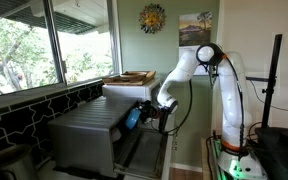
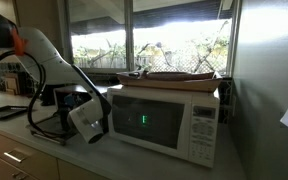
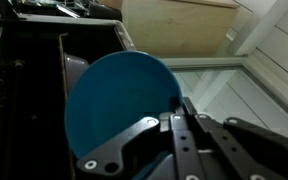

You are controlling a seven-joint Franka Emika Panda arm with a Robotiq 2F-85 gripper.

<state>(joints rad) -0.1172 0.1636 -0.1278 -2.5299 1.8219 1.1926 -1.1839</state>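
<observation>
the jaws are clamped on the rim of the blue plate (image 3: 119, 100), which stands out ahead of them, close to the microwave (image 2: 164, 120). left of the jaws is a dark edge, and i think the plate can knock against it. such a thin rim grip may let the plate swivel or slip down to the bench (image 2: 2, 120).

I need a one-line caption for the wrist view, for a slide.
Wrist view: the shut gripper holds a round blue dish by its rim.
</observation>
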